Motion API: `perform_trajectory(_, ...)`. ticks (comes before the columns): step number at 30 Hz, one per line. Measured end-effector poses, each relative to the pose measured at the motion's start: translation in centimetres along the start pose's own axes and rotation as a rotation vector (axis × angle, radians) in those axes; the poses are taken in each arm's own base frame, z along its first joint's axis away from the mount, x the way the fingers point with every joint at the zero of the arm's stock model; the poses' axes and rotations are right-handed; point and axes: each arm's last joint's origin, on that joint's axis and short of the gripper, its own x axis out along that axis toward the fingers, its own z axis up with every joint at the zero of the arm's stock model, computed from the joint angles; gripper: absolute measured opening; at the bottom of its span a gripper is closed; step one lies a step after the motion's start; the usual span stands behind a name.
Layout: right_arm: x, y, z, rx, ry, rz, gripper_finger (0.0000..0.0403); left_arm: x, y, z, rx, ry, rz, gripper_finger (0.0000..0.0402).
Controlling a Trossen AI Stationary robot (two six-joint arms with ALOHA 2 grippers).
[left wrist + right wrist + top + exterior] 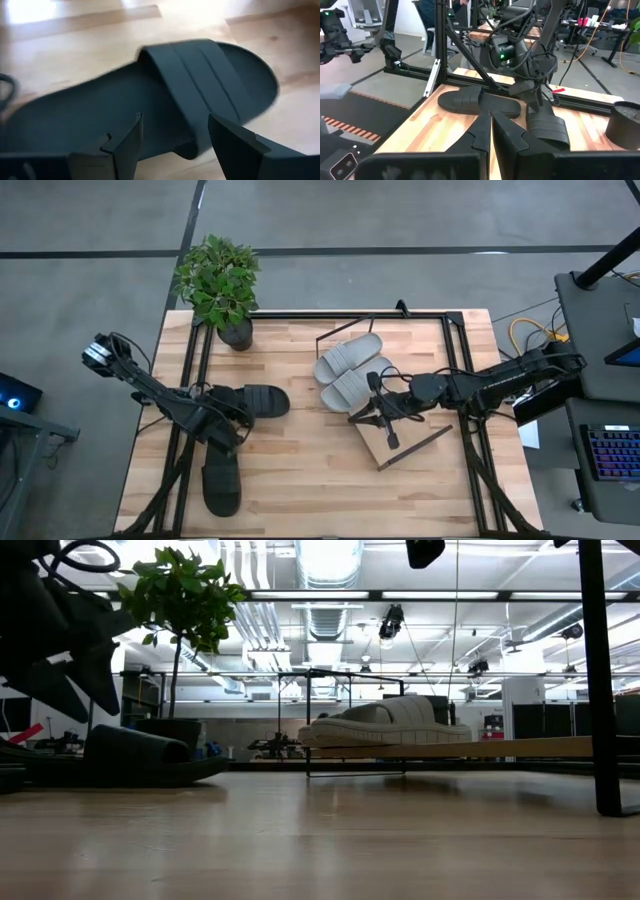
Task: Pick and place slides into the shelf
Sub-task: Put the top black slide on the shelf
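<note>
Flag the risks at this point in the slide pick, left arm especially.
1. The left gripper is open over one black slide, fingers straddling the sole edge near the strap; a shallow pinch there could slip.
2. The second black slide lies just beside the left arm, so a lift might nudge it.
3. The grey slides already fill one end of the shelf, and the shut right gripper sits over it, crowding any placement.

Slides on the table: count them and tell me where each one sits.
4. Two grey slides, and, lie side by side on the shelf. One black slide lies beside the left pincer; the other black slide lies near the table's front edge.
</note>
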Motion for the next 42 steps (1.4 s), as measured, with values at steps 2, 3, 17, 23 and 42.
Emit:
perform_trajectory(2, 0.0, 0.0, 0.0, -0.009, 0.001, -0.014, 0.0009, 0.3, 0.0, -0.2, 0.001, 0.012, -0.045, 0.021)
perform_trajectory(3, 0.0, 0.0, 0.0, -0.015, 0.001, -0.016, 0.0009, 0.4, 0.1, -0.3, 0.005, 0.017, -0.064, 0.021)
perform_trajectory(17, 0.0, -0.1, 0.0, -0.048, -0.002, -0.017, 0.0009, 2.2, 1.9, -1.0, -0.039, 0.002, -0.186, 0.021)
perform_trajectory(23, 0.0, -0.1, 0.2, -0.053, -0.008, -0.017, 0.0009, 2.2, 2.1, -0.8, -0.028, -0.03, -0.245, 0.021)
perform_trajectory(42, 0.0, -0.1, 0.3, -0.055, -0.009, -0.017, 0.0009, 4.4, 2.1, -1.1, -0.035, -0.098, -0.343, 0.021)
